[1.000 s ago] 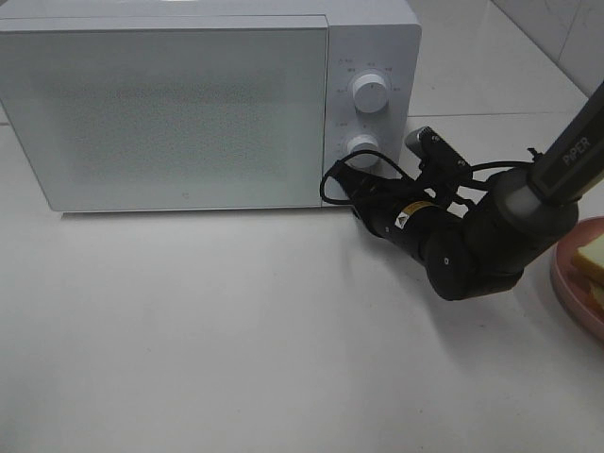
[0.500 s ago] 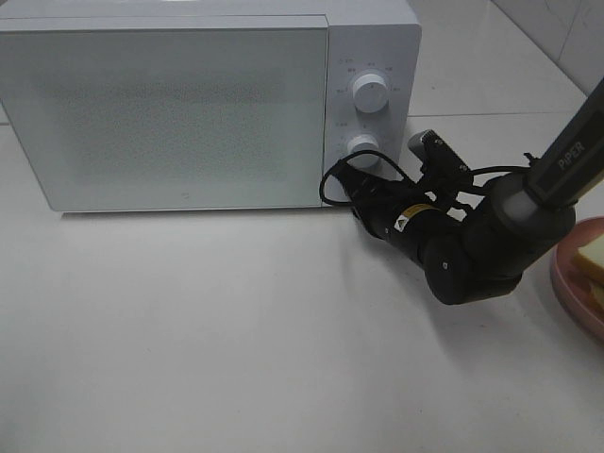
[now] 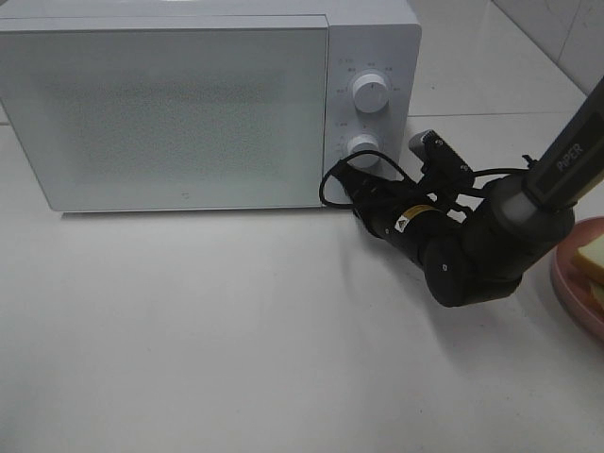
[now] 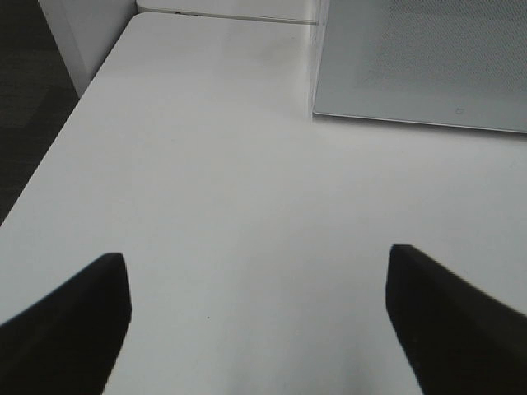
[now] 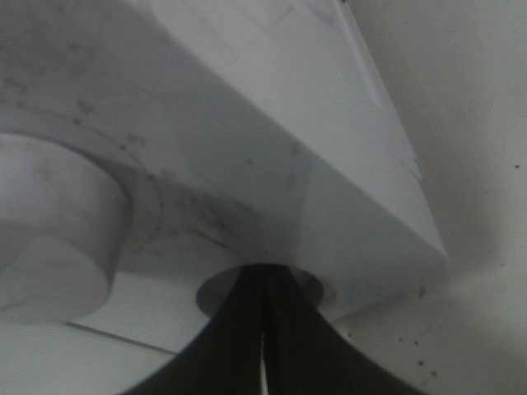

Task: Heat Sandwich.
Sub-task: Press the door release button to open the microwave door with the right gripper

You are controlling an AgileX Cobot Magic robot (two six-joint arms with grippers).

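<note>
The white microwave stands at the back of the table with its door closed. My right gripper is shut, its tips against the panel's bottom corner below the lower knob. In the right wrist view the shut fingertips touch a small round button under the knob. The sandwich, pale bread slices, lies on a pink plate at the far right edge, cut off by the frame. My left gripper is open above bare table, near the microwave's left front corner.
The upper knob sits above the lower one. The right arm's black body and its cable lie between the microwave and the plate. A tiled wall rises at the back right. The left table edge drops to a dark floor.
The right arm's elbow has sagged very slightly toward the table front. Its gripper tips stay at the microwave panel. Nothing else has moved.
</note>
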